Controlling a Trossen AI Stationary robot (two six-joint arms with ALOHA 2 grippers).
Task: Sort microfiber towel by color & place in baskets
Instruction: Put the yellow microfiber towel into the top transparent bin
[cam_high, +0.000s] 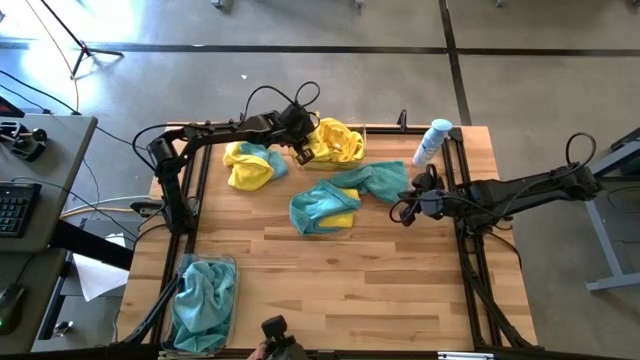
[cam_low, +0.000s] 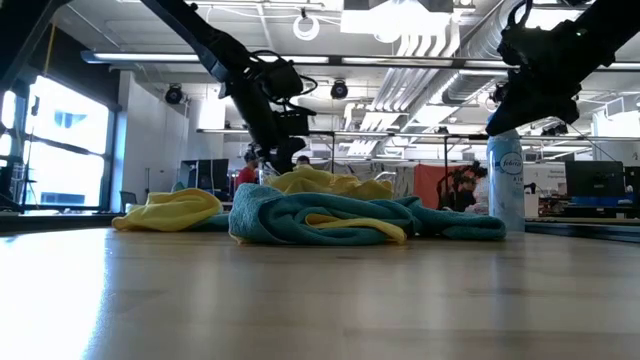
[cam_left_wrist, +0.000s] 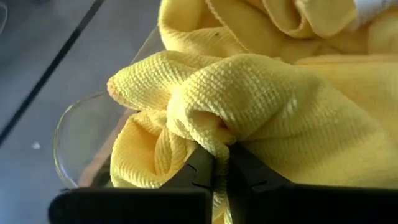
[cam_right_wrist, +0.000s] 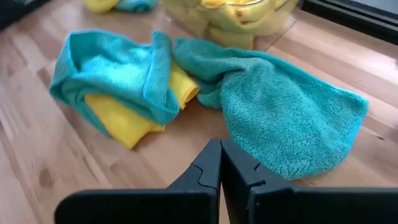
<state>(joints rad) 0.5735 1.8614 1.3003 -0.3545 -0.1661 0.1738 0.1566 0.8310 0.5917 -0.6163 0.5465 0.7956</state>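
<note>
A bunched yellow towel (cam_high: 338, 140) sits in the clear basket (cam_left_wrist: 71, 130) at the table's far edge. My left gripper (cam_high: 303, 152) is at that basket's left side, shut on this towel. A teal towel (cam_high: 378, 181) lies flat at mid-table. Beside it, a teal towel folded over a yellow one (cam_high: 322, 208) rests on the wood. A yellow and teal bunch (cam_high: 250, 165) lies left of the basket. The second basket (cam_high: 205, 300), at the near left corner, holds teal towels. My right gripper (cam_high: 405, 213) hovers shut by the flat teal towel's (cam_right_wrist: 292, 118) right edge, touching nothing. My left gripper pinches a bunched fold of the yellow towel (cam_left_wrist: 208, 134) between its two fingers (cam_left_wrist: 202, 165). How many layers it has cannot be told. The rest of the towel bulges beyond the fingers over the clear basket's rim.
A white-and-blue spray bottle (cam_high: 432, 142) stands at the far right, just behind my right arm. Black frame rails run along the table's left and right edges. Bare wood lies across the near half of the table (cam_high: 380, 290).
</note>
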